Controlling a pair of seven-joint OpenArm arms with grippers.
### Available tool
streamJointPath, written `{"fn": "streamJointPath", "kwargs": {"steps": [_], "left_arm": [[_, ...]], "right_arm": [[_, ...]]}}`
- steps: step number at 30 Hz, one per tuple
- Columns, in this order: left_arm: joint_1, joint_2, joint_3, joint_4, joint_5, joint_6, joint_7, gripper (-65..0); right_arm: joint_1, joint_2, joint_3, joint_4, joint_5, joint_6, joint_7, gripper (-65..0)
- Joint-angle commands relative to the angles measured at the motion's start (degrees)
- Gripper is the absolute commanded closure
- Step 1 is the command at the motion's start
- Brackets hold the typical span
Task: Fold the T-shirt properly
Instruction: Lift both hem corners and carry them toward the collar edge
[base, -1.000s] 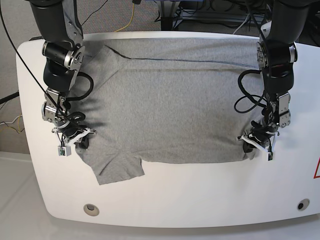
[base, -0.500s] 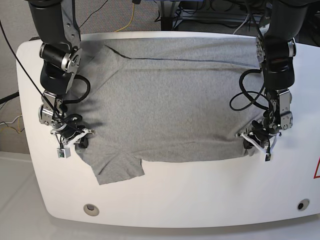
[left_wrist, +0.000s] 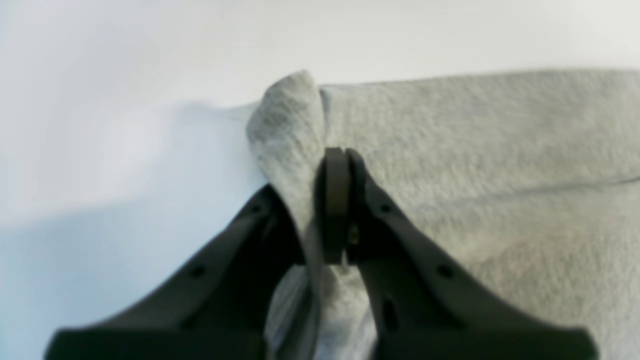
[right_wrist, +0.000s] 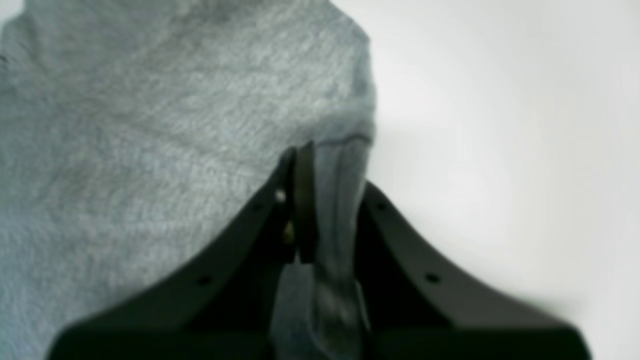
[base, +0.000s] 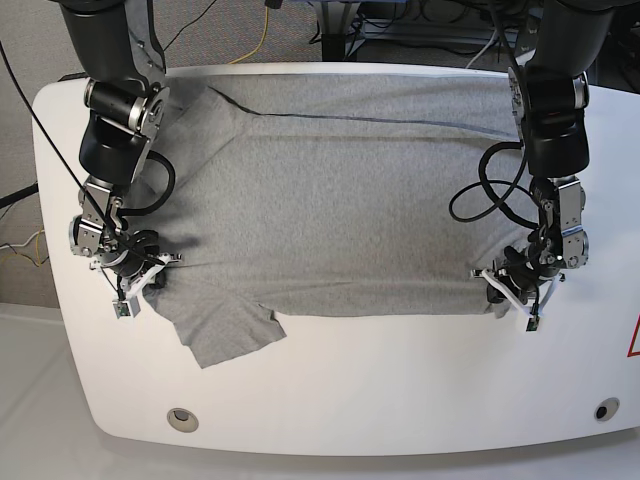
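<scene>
Plain heather-grey knit T-shirt (base: 340, 200): spread on white tabletop (base: 400, 390); left tool (base: 507, 290) and right tool (base: 140, 275) each clenched on its near edge.

Plain heather-grey T-shirt (base: 340, 200), white table (base: 350, 390), black fingers (left_wrist: 336, 200).

Overhead base view, two close wrist views
</scene>
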Motion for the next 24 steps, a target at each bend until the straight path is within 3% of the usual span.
{"fn": "streamJointPath", "kwargs": {"steps": [1, 9, 24], "left_arm": [[-1.6, -0.7, -0.1, 1.2, -0.3, -0.1, -0.5, -2.7], [-1.6, -0.8, -0.1, 1.2, -0.3, -0.1, 0.0, -2.7], [-2.1, -0.9, -0.1, 1.3, -0.4, -0.1, 3.2, -2.7]], "right_arm": [[1.2, 0.2, 0.0, 5.4, -0.4, -0.6, -1.6, 0.0], [-0.6, -0.2, 0.0, 13.0, -0.4, -0.6, -6.8, 0.0], [-0.4, -0.3, 0.0, 14.8, -0.4, -0.6, -9.1, 0.0]]}}
